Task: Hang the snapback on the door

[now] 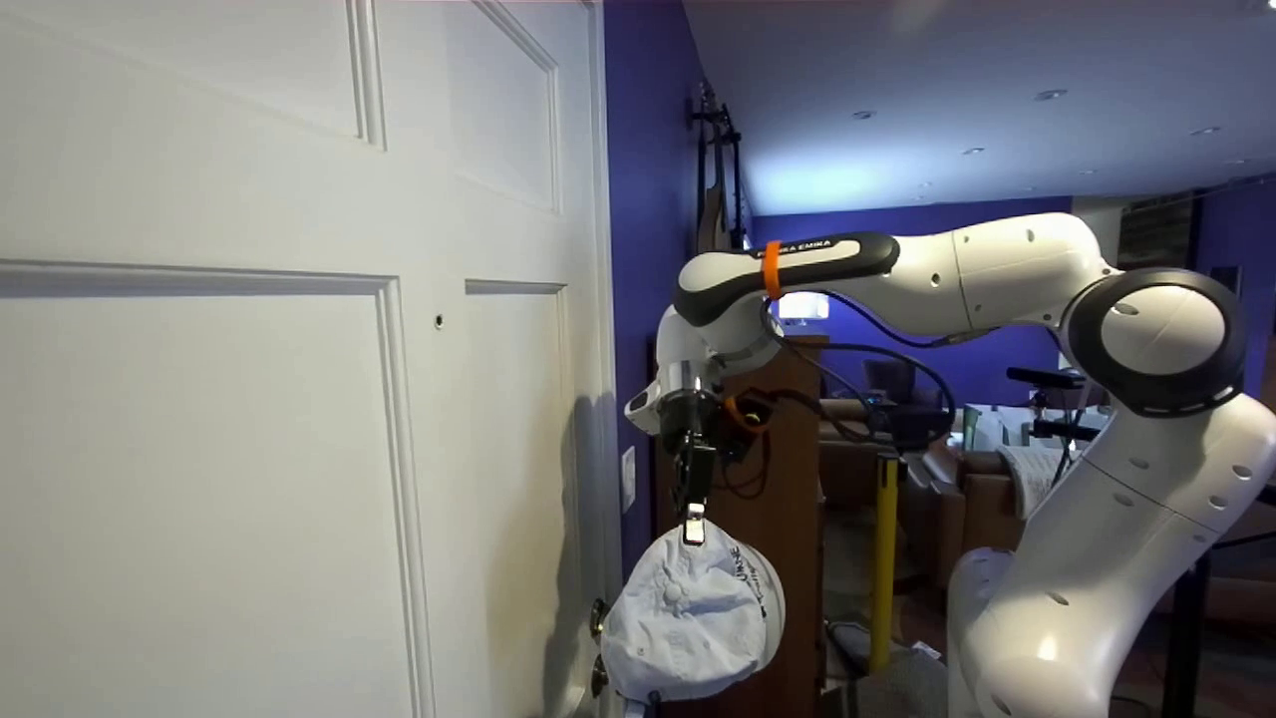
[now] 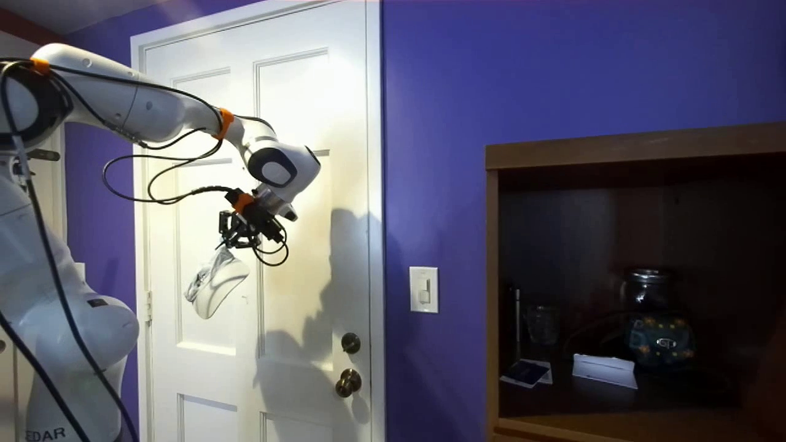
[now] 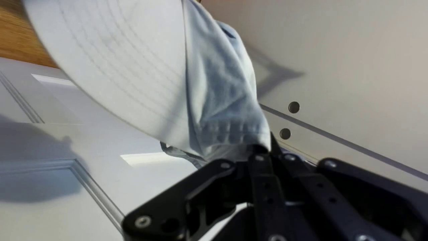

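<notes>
The snapback (image 1: pixel 688 618) hangs in the air, tilted, its crown (image 3: pixel 224 90) and stitched brim (image 3: pixel 123 67) close before us in the wrist view; in an exterior view we can pick out dark lettering (image 1: pixel 746 573) near the brim. Above it we see the gripper (image 1: pixel 695 524), its jaws drawn together and pinching the cloth at the upper edge. Behind the snapback stands the white panelled door (image 2: pixel 301 264), and from these angles we cannot be sure whether the two touch. In an exterior view it shows against one of the door's rectangular panels, well apart from the brass knob (image 2: pixel 348 383) and the round brass fitting (image 2: pixel 350 343) just above that. A dark shadow (image 2: pixel 288 350) lies across the door, and the arm (image 2: pixel 156 116) extends in front of it, bent downward at the wrist. Past the white door frame (image 2: pixel 376 215) we come to a purple wall (image 2: pixel 442 123) with a light switch (image 2: pixel 424 290), then a brown wooden cabinet (image 2: pixel 632 146) whose shelf holds a jar (image 2: pixel 648 291), a flower-patterned pouch (image 2: pixel 662 341) and a folded white card (image 2: pixel 605 370). Farther back, in an exterior view, we see a yellow post (image 1: pixel 884 558) standing upright.
</notes>
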